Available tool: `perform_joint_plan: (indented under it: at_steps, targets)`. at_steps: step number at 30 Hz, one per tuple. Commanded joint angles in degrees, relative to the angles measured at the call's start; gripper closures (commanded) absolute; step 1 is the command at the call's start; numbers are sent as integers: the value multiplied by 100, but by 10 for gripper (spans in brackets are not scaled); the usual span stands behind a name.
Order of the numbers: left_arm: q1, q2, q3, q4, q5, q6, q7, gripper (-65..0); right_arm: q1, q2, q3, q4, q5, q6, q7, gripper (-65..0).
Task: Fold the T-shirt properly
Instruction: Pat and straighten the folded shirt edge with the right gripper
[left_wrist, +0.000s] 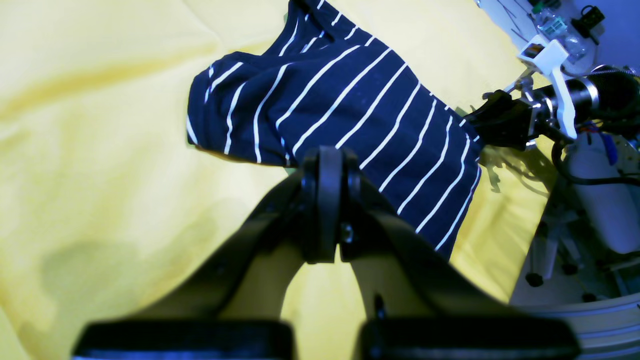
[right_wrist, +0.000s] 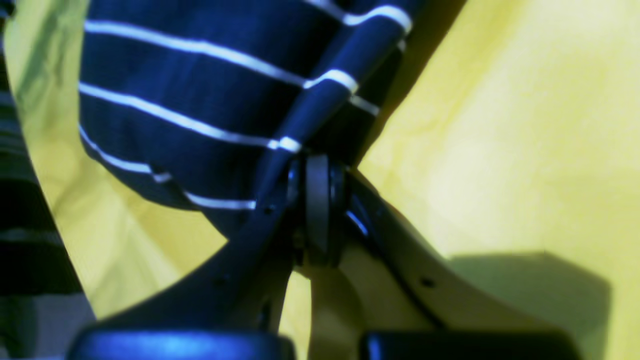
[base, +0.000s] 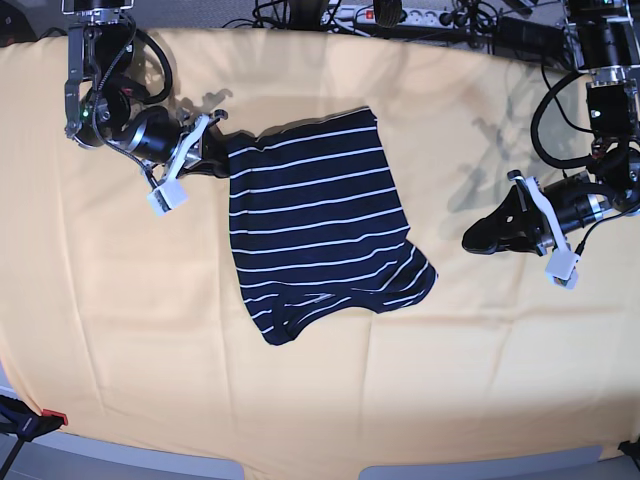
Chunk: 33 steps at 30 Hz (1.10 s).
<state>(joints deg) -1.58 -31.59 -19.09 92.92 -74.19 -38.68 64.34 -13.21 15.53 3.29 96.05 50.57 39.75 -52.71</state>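
Navy cloth with white stripes fills the near field of the right wrist view: the right end effector (right_wrist: 317, 165) has its jaws together on a bunched edge of the T-shirt (right_wrist: 200, 100), fabric pinched right at the tips.

Left wrist view: the left end effector (left_wrist: 327, 165) has its jaws together with nothing visibly between them, over bare yellow cloth (left_wrist: 100, 150). The T-shirt (left_wrist: 350, 115) lies just beyond the tips toward 12 o'clock, apparently apart from them.

Base view, near to far:
- The T-shirt (base: 315, 225) lies on the bench (base: 120, 380) slightly left of centre, already partly folded into a rough rectangle. Long axis runs from about 11 o'clock (far edge) to 5 o'clock (near edge). Near end is rumpled, with a flap poking out toward 3 o'clock.
- The left end effector (base: 470, 242) sits at 3 o'clock of the shirt, well apart, tips pointing at it.
- The right end effector (base: 222, 152) is at the shirt's far corner, about 10 o'clock, touching and gripping.

Judgement: the right arm alone has the cloth. The next fold likely carries that far corner along the long axis toward 5 o'clock; the left arm must close in from 3 o'clock to help.
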Motion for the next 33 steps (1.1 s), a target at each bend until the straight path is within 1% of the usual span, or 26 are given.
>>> perform_joint_plan:
  at_steps: [1,7,11,15,17,18,22,24,25,27,29,31,32,33]
  targets:
    - [-94,-109,-44,85,-153,-55,-122,0,37,35,-81,-13,42,25,-50,0]
    - [-94,-111,-44,85,-153,-55,-120,0,-66,39,-667,-42,199,25,-286,0]
    - [-94,-111,-44,83,-151,-55,-79,0,-304,74,-699,76,190,25,-557,0]
    - [-92,-111,-44,83,-157,-55,-79,0,-693,184,-699,450,162,25,-562,0]
    - [-92,-109,-44,83,-160,-55,-79,0,-866,278,-699,750,-46,25,-564,0]
    - [-92,-109,-44,83,-160,-55,-79,0,-946,330,-699,925,-247,25,-562,0]
    - [-92,-111,-44,83,-175,-55,-76,0,-1233,431,-660,1749,-1318,9,-503,0]
    - [-92,-111,-44,83,-175,-55,-74,0,-1290,431,-610,2179,-1740,-321,-337,0]
    - [-92,-109,-44,83,-179,-55,-76,0,-1298,431,-581,2365,-1801,-481,-229,0]
    - [-92,-109,-44,83,-181,-55,-74,0,-1296,431,-577,2656,-1694,-584,118,0]
    - [-92,-109,-44,83,-181,-55,-76,0,-1294,431,-577,2804,-1375,-531,483,0]
    - [-92,-109,-44,83,-181,-55,-59,0,-1279,417,-584,2802,-1207,-197,824,0]
    - [-92,-109,-44,83,-195,-55,-31,0,-1261,391,-586,2796,-1172,-72,887,0]
    - [-92,-109,-44,83,-216,-57,2,0,-1244,330,-588,2796,-1156,-37,901,0]
